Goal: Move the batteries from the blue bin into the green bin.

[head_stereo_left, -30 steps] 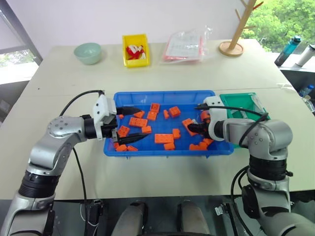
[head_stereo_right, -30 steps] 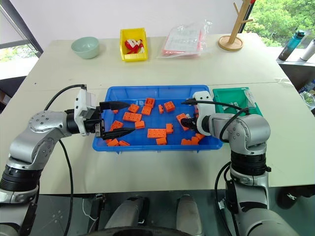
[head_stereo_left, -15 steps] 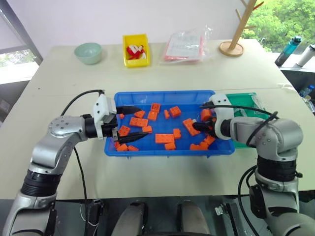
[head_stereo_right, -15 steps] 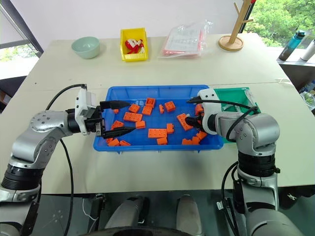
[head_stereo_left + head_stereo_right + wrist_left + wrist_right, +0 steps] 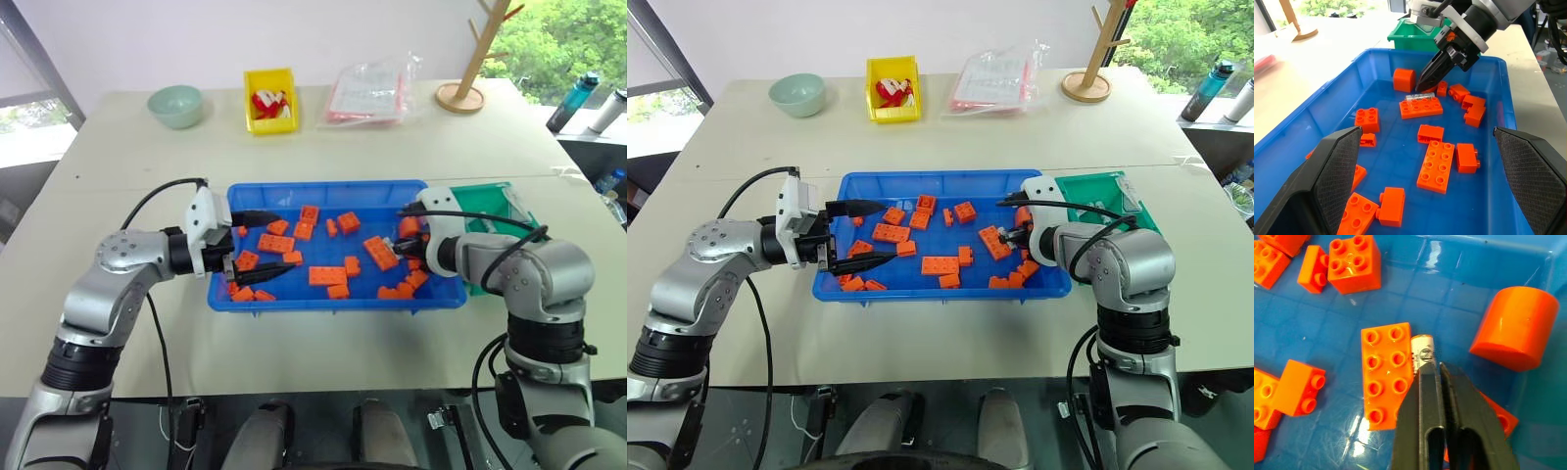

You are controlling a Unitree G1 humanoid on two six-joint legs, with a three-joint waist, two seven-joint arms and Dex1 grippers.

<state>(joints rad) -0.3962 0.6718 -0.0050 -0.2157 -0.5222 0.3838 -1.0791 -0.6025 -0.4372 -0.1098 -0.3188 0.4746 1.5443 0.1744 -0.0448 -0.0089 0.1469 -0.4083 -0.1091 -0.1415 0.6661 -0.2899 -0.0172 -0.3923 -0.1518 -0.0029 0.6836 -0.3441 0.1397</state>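
The blue bin (image 5: 333, 186) lies in front of me, strewn with orange blocks (image 5: 326, 275). One small silver battery (image 5: 1422, 350) lies flat against the long side of an orange eight-stud block (image 5: 1387, 372), also seen as the battery (image 5: 1419, 96). My right gripper (image 5: 1437, 369) is shut, angled down into the bin's right end, its tips resting on the near end of that battery; the battery is not between the fingers. My left gripper (image 5: 284, 242) hangs wide open over the bin's left end with nothing in it. The green bin (image 5: 485, 201) stands against the blue bin's right side.
At the table's far side stand a pale green bowl (image 5: 175, 105), a small yellow bin (image 5: 270, 98), a clear plastic bag (image 5: 367, 91) and a wooden stand (image 5: 460, 95). Bottles (image 5: 573, 101) sit off the table's right edge.
My right gripper's fingers have gone from open to shut at the battery beside the eight-stud block. The left arm has kept still.
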